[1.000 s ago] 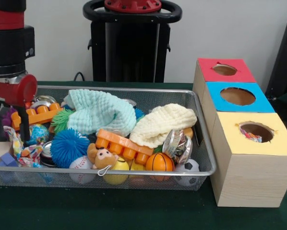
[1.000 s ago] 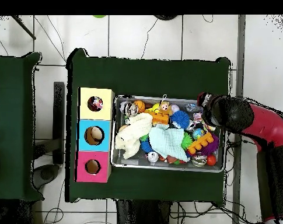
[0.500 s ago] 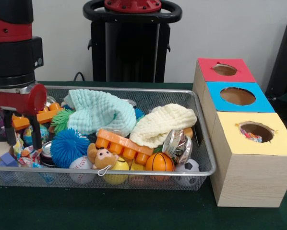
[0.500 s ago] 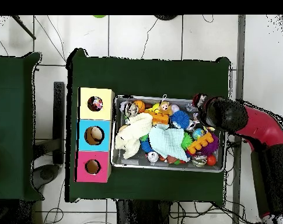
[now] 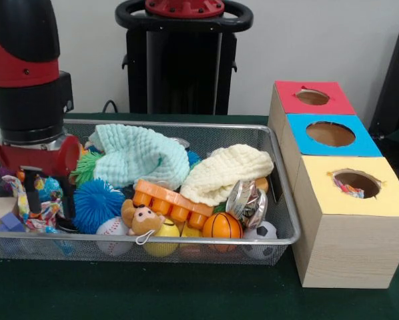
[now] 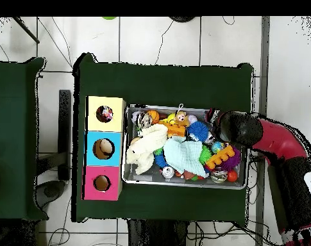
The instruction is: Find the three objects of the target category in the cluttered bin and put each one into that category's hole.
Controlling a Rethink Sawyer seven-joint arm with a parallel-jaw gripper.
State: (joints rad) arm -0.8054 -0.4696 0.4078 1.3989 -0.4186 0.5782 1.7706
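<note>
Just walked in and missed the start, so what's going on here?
A red and black robot arm has its gripper down at one end of a wire bin crammed with toys, balls and two cloths. The tips sit among colourful wrappers beside a blue spiky ball; whether it grips anything is unclear. Beside the bin stand three boxes with holes; something already lies in the yellow box.

Bin [image 5: 279, 237] w/ toys on table; 3 boxes [image 5: 349, 227] just beside its right.

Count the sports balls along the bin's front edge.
3: baseball left of the monkey toy, basketball right of centre, soccer ball at the right corner. Clutter may hide more.
</note>
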